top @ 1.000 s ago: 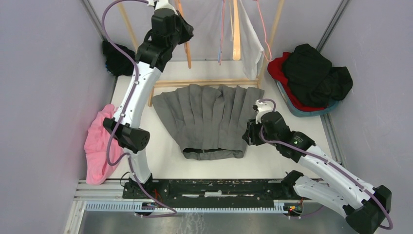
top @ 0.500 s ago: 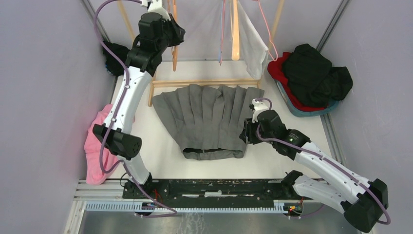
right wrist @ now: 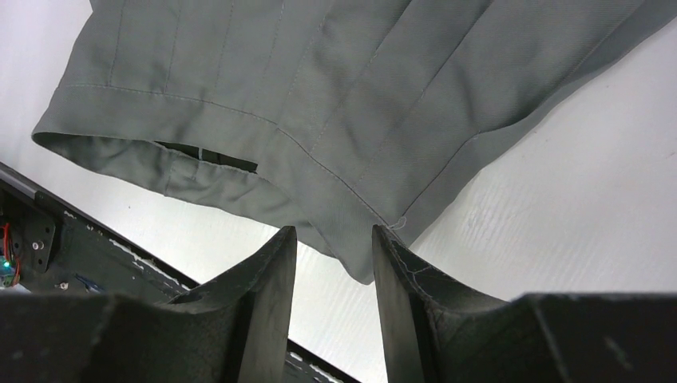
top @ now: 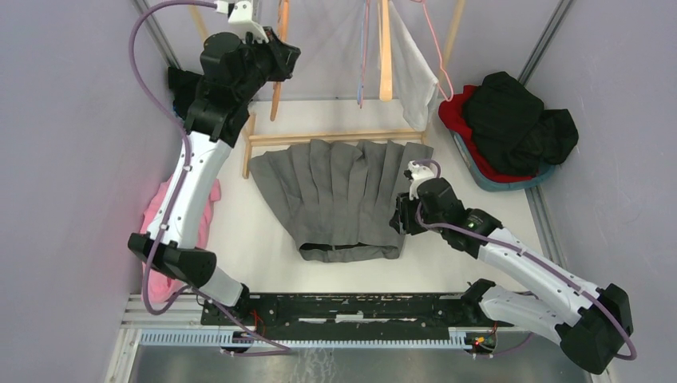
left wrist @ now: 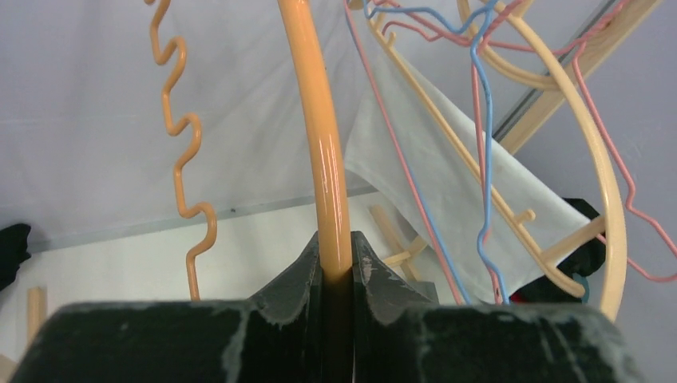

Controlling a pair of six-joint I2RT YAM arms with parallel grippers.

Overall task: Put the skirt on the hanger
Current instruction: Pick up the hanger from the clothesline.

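The left gripper is clamped on the orange hanger at the rack; it should ease the hanger clear of the neighbouring hangers without snagging. The right gripper, jaws apart, hovers at the waistband corner of the skirt, which lies flat on the table

Each arm is built of smooth white shell links joined by bulky black joint housings, with a thin purple cable looping alongside (the right arm matches). The left end effector and right end effector have matte black, wedge-shaped fingers, scuffed pale along their edges.
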